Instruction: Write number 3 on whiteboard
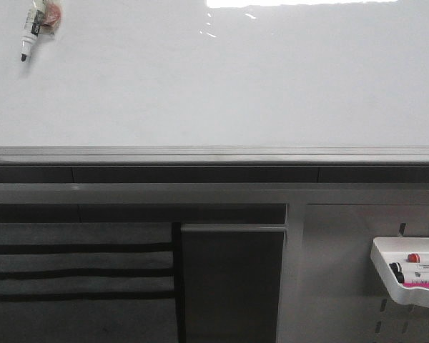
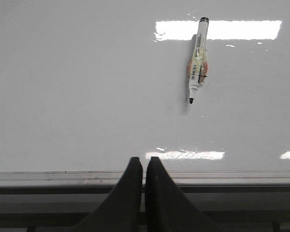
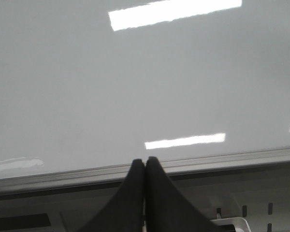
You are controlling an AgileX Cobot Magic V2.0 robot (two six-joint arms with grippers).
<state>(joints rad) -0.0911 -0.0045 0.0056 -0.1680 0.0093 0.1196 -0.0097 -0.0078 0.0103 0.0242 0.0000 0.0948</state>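
The whiteboard [image 1: 222, 78] is a large glossy white board with glare and a grey edge rail [image 1: 214, 153]. It also fills the left wrist view [image 2: 87, 87] and the right wrist view [image 3: 135, 82]. No number 3 shows on it. A white marker with a black tip [image 1: 30, 32] is stuck to the board at its upper left, tip down; it also shows in the left wrist view [image 2: 197, 60]. My left gripper [image 2: 144, 159] is shut and empty, at the rail, well short of the marker. My right gripper [image 3: 145, 161] is shut and empty at the rail. Neither gripper shows in the front view.
A grey perforated panel [image 1: 336, 286] stands below the rail at the right, carrying a white tray [image 1: 390, 275] with markers. A dark panel [image 1: 232, 286] and striped grey surface [image 1: 79, 271] lie below the rail.
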